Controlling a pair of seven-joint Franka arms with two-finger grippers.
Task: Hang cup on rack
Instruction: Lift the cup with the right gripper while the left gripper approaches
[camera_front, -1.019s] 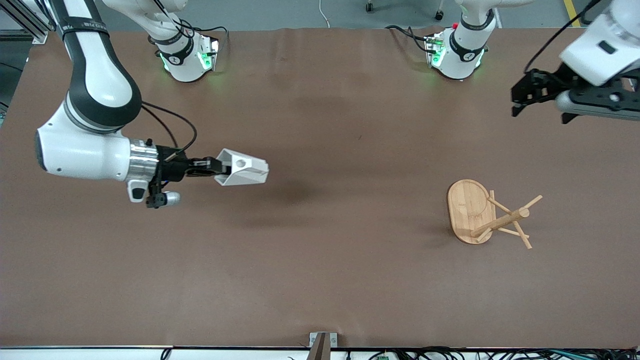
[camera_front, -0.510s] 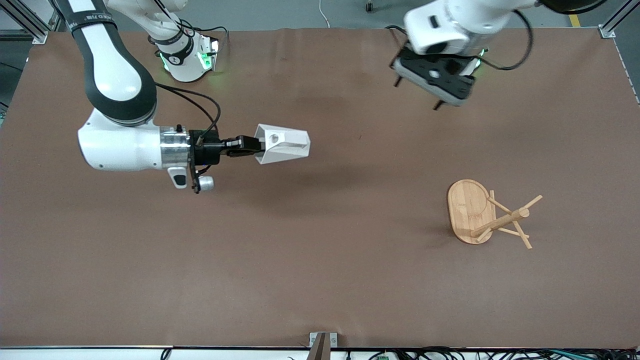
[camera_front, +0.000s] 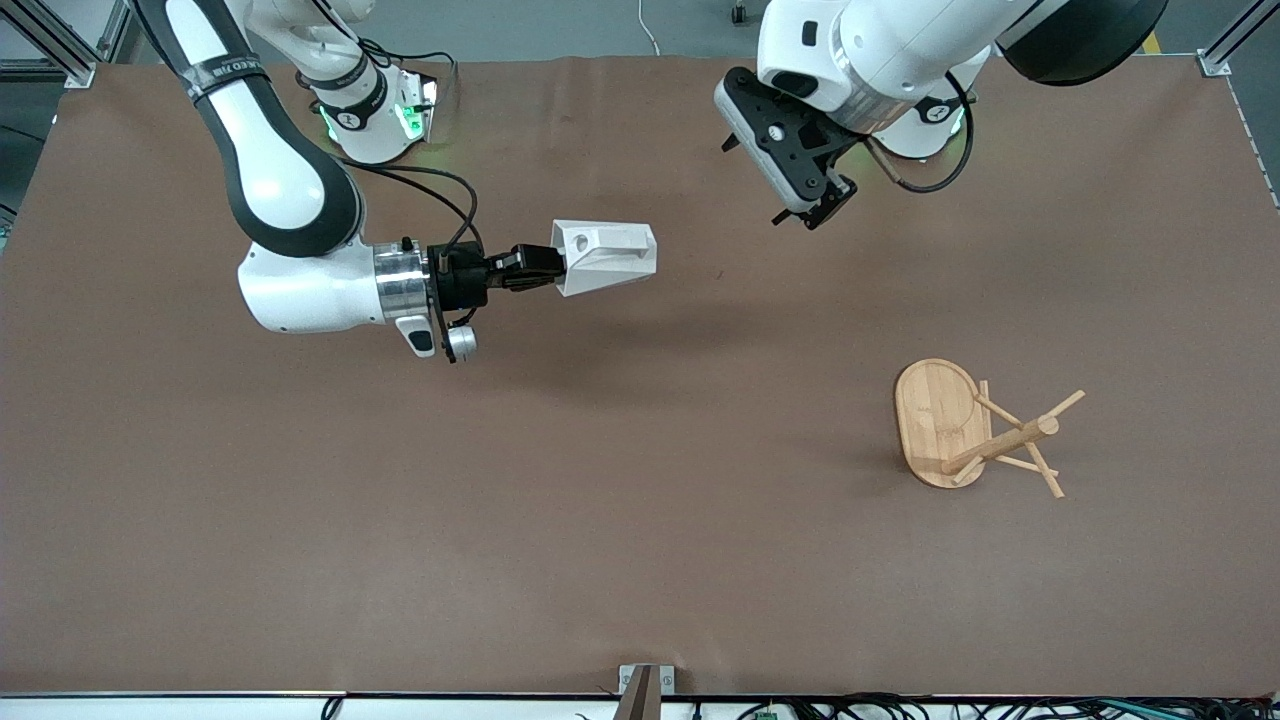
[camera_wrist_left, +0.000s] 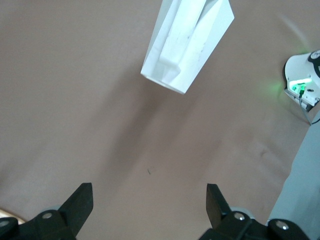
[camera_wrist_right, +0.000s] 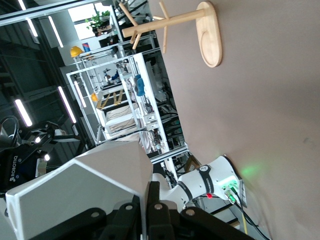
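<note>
I see a brown counter (camera_front: 640, 520) spread flat under everything. A small metal bracket (camera_front: 645, 682) sits at its edge nearest the front camera, with a run of cables (camera_front: 900, 708) along that same edge. Through the right wrist view I can make out shelving (camera_wrist_right: 125, 95) and ceiling strip lights (camera_wrist_right: 22, 112).

The right gripper (camera_front: 545, 268), closed on the handle end of the small white faceted cup (camera_front: 605, 256), has carried it through the air from over the right arm's end of the brown table toward the middle, and toward the arms' bases. The cup now lies more level in the grip. The left gripper (camera_front: 812, 212), fingers spread, has swung in from the left arm's table edge to hang above the table near its own base.
</note>
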